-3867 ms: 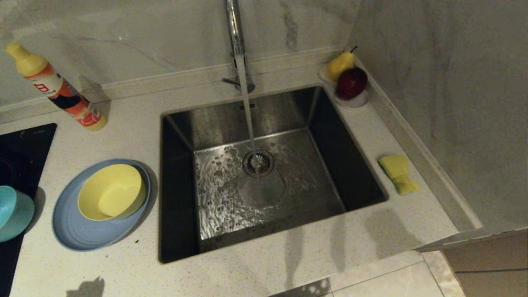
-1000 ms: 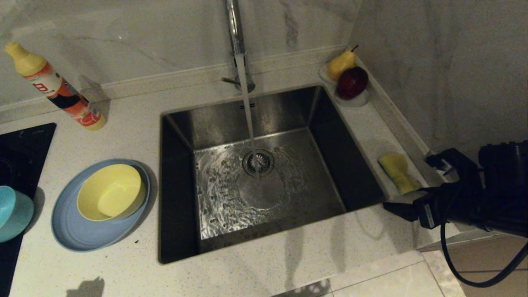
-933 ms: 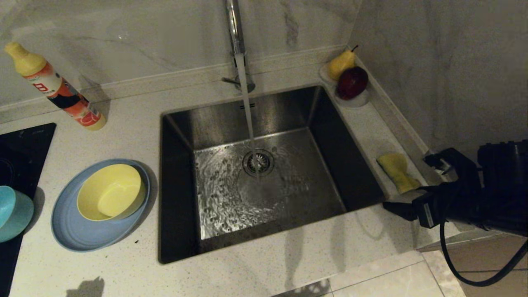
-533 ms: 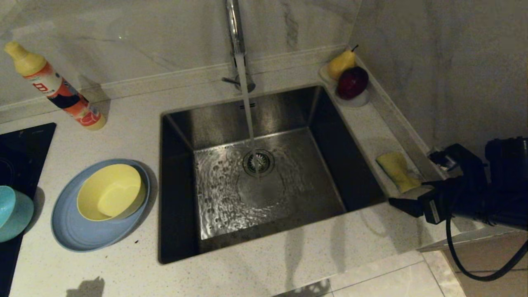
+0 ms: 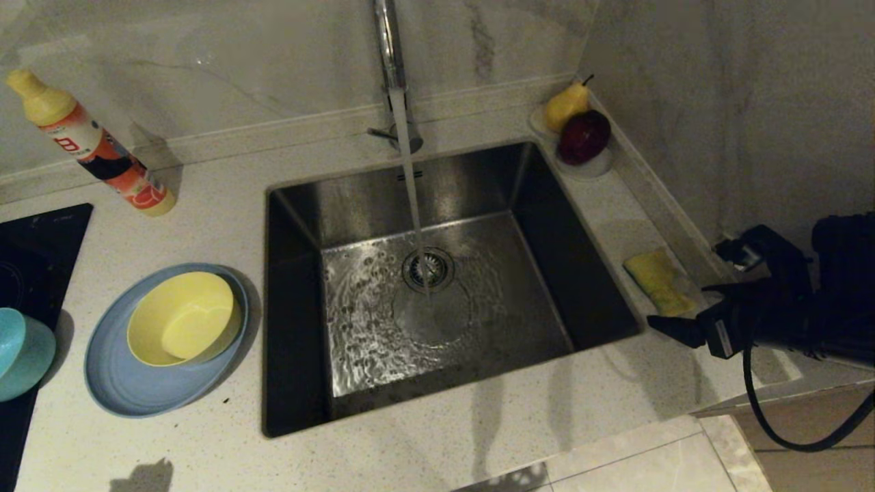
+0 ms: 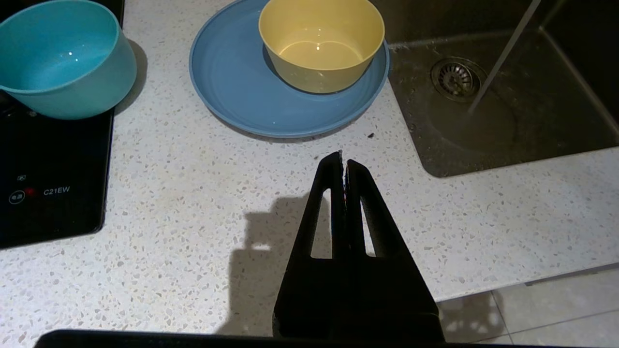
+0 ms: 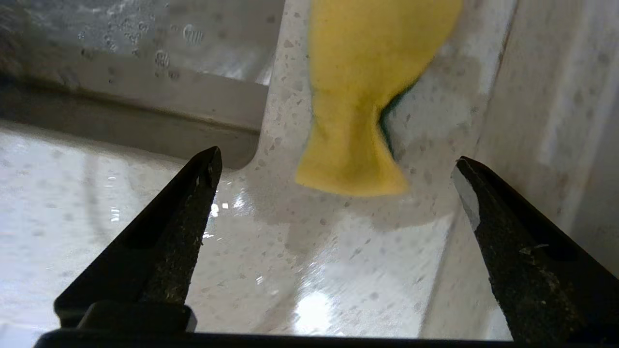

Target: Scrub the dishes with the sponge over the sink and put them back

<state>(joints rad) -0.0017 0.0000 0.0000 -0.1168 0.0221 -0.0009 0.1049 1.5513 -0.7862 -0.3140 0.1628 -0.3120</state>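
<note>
The right end effector (image 7: 333, 166) is spread wide just before the sponge (image 7: 372, 87); beside the sink (image 5: 437, 205), the wall may block one finger.

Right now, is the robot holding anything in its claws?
No, nothing. The right gripper is open, just short of the sponge and not touching it. The left gripper is shut on nothing, over the counter.

Right gripper (image 5: 690, 311) hovers just beside the sponge (image 5: 659, 281) on the counter (image 5: 478, 437), tap (image 5: 389, 55) running into the sink (image 5: 424, 301).
</note>
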